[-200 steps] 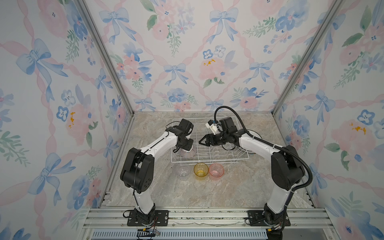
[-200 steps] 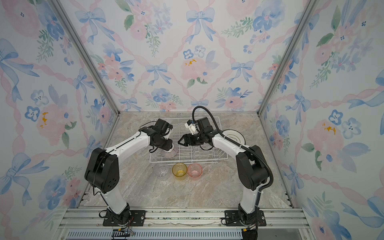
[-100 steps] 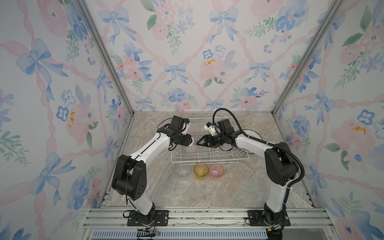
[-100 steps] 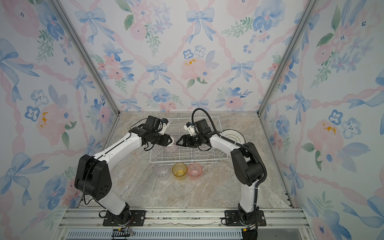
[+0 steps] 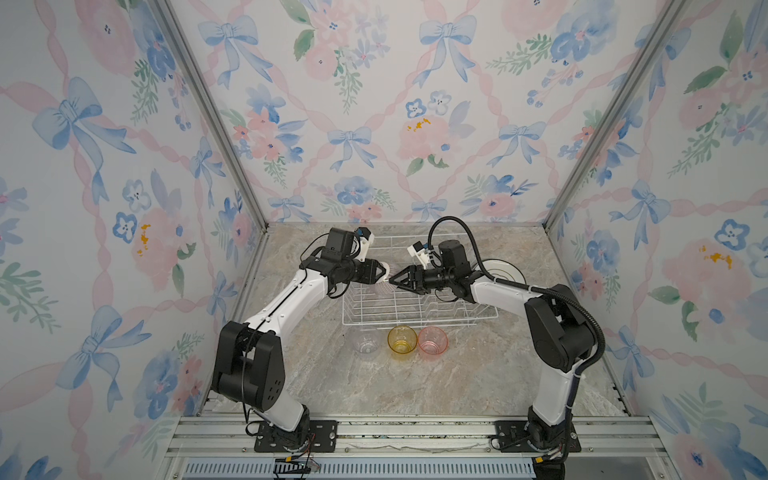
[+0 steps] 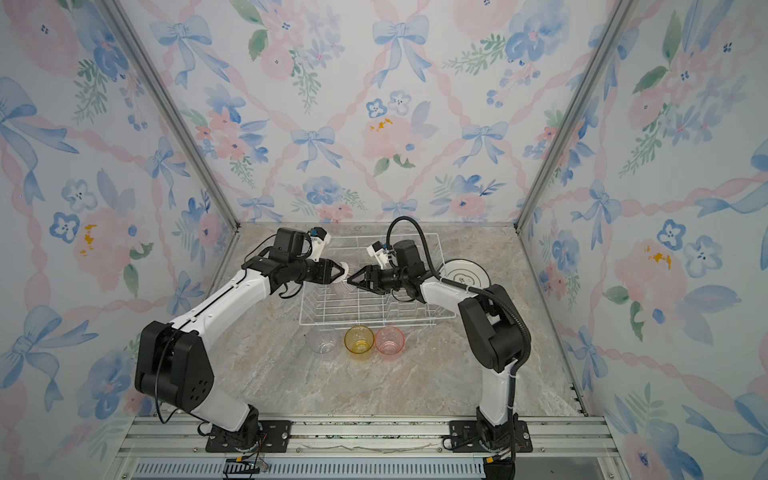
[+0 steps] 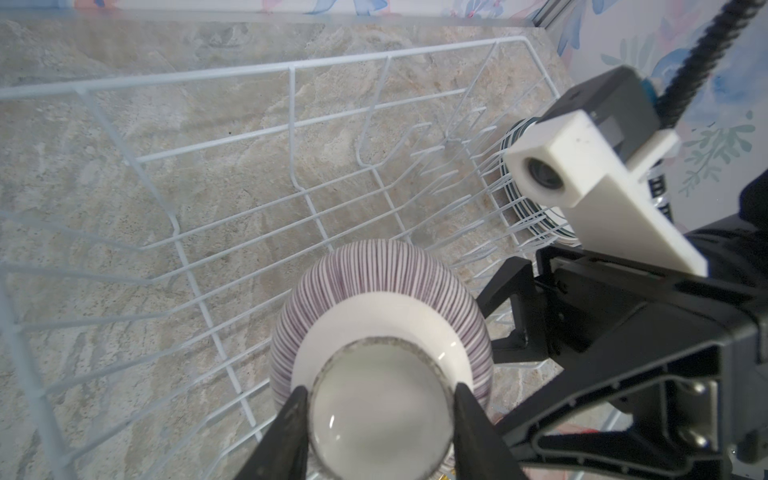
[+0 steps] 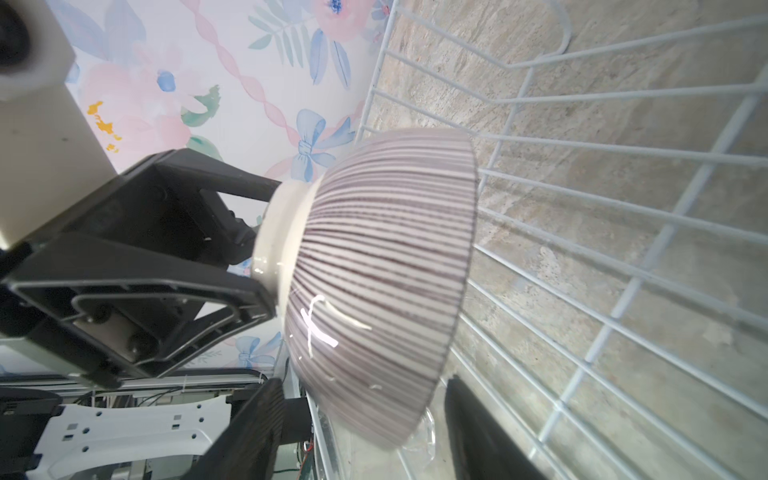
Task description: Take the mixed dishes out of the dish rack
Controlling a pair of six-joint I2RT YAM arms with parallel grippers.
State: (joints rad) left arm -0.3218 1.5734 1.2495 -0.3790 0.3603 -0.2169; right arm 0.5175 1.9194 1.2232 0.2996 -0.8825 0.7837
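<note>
Both arms reach in over the dish rack [image 5: 374, 307] and meet nose to nose above it. The left gripper [image 7: 378, 399] pinches the purple-striped bowl [image 7: 382, 299] by its white foot and holds it on its side, up in the air. The right gripper [image 8: 361, 384] is spread open, with one finger on each side of the bowl's rim. The top views show the plates [image 5: 500, 270] beside the rack, and the clear tumbler [image 5: 365, 340], yellow tumbler [image 5: 402, 338] and pink tumbler [image 5: 433, 340] in front of it.
</note>
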